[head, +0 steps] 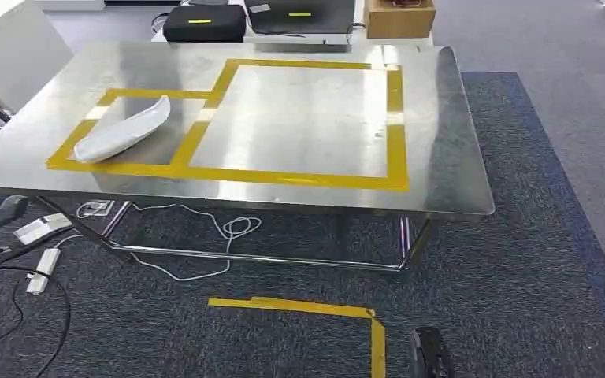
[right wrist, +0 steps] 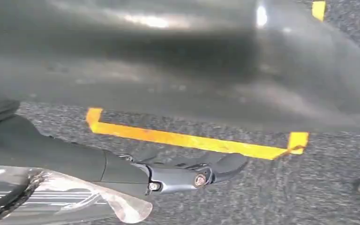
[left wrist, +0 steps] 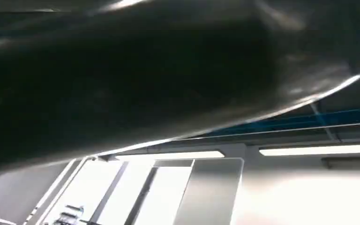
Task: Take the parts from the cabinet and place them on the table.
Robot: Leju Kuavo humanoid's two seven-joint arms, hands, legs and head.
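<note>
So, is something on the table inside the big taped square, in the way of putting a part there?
Nothing visible lies inside the big square. The only white part on the table lies in the smaller taped box beside the square, and it does not cross into it.

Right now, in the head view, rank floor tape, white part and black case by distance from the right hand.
1. Floor tape: on the carpet, just left of the right hand.
2. White part: on the table, left side.
3. Black case: beyond the table's far edge.
</note>
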